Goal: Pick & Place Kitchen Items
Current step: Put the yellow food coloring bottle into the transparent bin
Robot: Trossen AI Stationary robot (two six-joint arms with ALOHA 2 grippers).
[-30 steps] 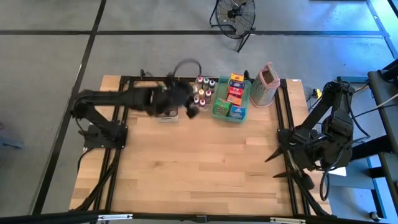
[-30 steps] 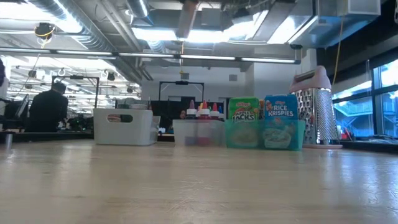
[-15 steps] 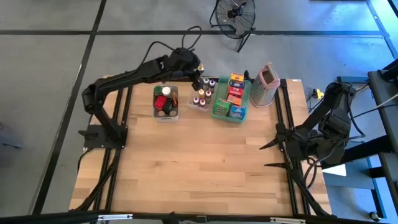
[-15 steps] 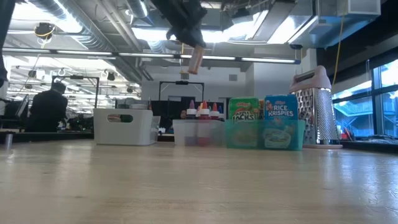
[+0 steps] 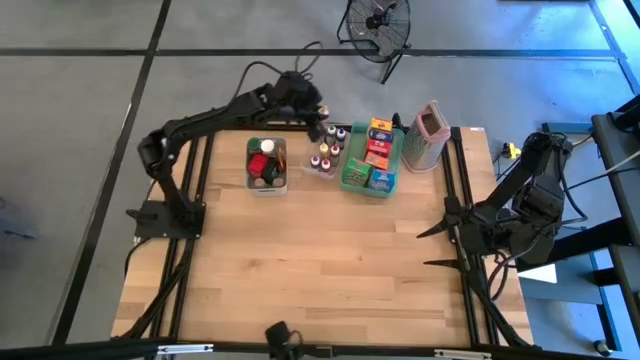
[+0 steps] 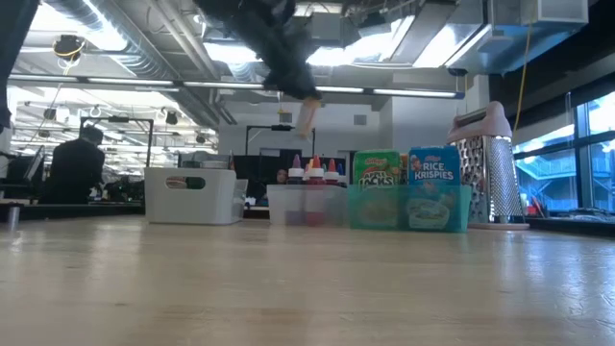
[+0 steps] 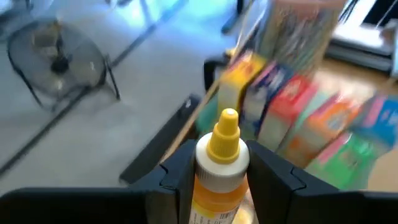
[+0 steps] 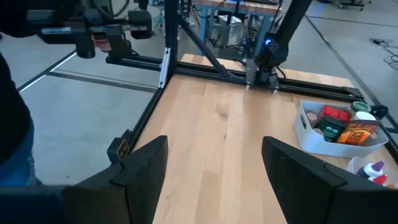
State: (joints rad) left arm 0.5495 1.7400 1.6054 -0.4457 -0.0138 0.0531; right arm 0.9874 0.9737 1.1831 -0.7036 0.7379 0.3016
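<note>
My left gripper hangs over the table's far edge, above the clear bin of tiny bottles, and is shut on a small bottle with a yellow cap. In the low view this bottle shows in the air above the bin. Small jars and boxes lie in a white bin, and food boxes stand in the green tray. My right gripper waits open at the table's right edge. My left gripper pinches the bottle's white and orange body, just below the yellow cap, between its two fingers. The cap end sticks out past the fingertips. The bottle is lifted clear and hangs tilted, cap end uppermost, below fingers that slant down from above.
The tall pinkish box grater stands right of the green tray at the far right corner. Black frame rails run along the table's left, right and far sides. The wooden top spreads wide on the near side. A person sits in the room beyond.
My left gripper, shut on the bottle, has swung from over the white bin toward the table's far edge and to the right. In the low view the bottle has come down from the picture's top toward the clear bin of bottles.
</note>
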